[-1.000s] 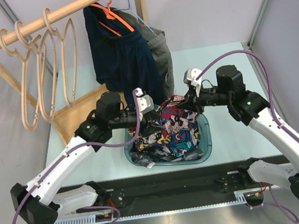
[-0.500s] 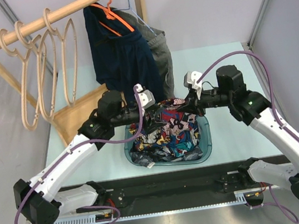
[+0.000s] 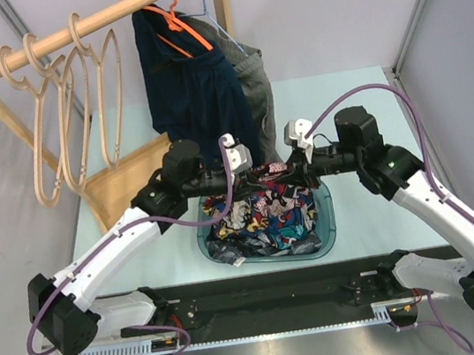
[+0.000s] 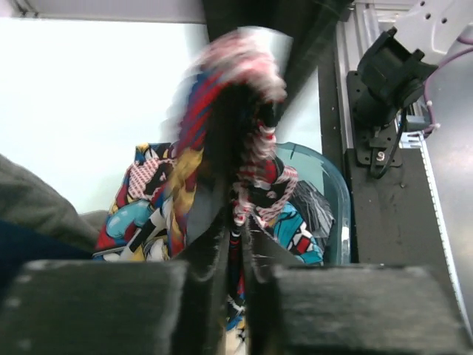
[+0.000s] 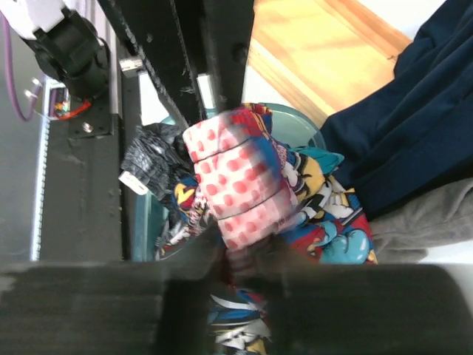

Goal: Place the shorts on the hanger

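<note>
Left wrist view: shorts smeared by blur just ahead of left gripper, print unreadable there. Fingers dark, out of focus, cut by bottom edge.

Right wrist view: red-dotted fold at tips of right gripper blurred, finger edges soft.

From above: both grippers' tips buried in cloth, too small to read. Basket floor covered beneath them. Grey cloth beyond grippers mostly behind navy garment.

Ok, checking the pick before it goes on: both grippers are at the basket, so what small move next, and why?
Probably close the right gripper on the cloth. The left gripper is shut on a fold of the shorts but the right gripper is slightly open, while most of the fabric lies in the basket; with the right one shut, the left can open and regrip.
</note>
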Controlling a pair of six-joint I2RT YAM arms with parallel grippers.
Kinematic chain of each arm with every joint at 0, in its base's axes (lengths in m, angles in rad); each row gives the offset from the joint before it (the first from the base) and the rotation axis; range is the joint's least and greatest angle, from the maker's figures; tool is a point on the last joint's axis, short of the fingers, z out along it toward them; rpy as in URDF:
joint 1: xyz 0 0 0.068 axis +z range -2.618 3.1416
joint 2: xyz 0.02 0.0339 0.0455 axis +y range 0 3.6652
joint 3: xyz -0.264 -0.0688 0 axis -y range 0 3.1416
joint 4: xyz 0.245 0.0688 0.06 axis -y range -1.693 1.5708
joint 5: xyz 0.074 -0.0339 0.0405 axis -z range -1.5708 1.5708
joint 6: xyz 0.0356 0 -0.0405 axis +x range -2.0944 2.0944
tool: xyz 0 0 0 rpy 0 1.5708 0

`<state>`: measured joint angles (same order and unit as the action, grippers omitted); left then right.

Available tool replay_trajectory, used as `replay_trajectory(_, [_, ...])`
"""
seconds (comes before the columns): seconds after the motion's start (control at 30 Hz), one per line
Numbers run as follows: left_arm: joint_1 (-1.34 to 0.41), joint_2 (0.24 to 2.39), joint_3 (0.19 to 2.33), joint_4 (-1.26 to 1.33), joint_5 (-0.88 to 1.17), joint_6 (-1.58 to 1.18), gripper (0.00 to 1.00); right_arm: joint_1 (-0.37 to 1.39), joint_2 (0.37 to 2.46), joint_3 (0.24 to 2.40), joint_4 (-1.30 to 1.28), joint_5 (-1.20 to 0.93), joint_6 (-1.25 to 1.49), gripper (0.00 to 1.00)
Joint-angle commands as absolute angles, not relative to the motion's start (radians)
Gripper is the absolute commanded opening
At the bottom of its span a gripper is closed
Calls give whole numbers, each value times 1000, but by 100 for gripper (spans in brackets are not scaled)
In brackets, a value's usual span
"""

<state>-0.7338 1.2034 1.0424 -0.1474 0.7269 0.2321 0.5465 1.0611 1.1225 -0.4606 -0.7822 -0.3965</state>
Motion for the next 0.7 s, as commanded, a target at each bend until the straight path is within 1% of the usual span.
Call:
replay_trajectory(0.0, [-739,1198,1144,-147,790,241,3,557,1058,1172,-451,-744,-420,62])
replay_trajectory(0.03, [-739,1189,1149,-159,779,244,0,555,1051,1173,-462,-726,-422,81])
replay_trajectory(0.1, [-739,1183,1152,-167,775,259,0,545,1026,1173,-491,-696,-429,98])
replay_trajectory(0.13, [-739,1187,1157,-179,773,270,0,545,1019,1173,-498,-692,-433,100])
replay_trajectory(0.27, [-742,1230,1221,-213,824,275,0,569,1015,1173,-508,-689,-453,100])
replay_trajectory(0.43, [-773,1258,1287,-279,848,331,0,603,1057,1173,-417,-681,-454,99])
replay_trajectory(0.5, [-773,1264,1298,-284,850,331,0,618,1074,1173,-414,-684,-480,94])
replay_trajectory(0.6, [-775,1261,1313,-314,851,348,1,646,1080,1173,-431,-672,-518,68])
replay_trajectory(0.63, [-775,1261,1319,-340,851,362,4,647,1080,1173,-437,-666,-522,44])
replay_trajectory(0.67, [-775,1255,1325,-363,851,376,6,647,1078,1173,-440,-652,-525,32])
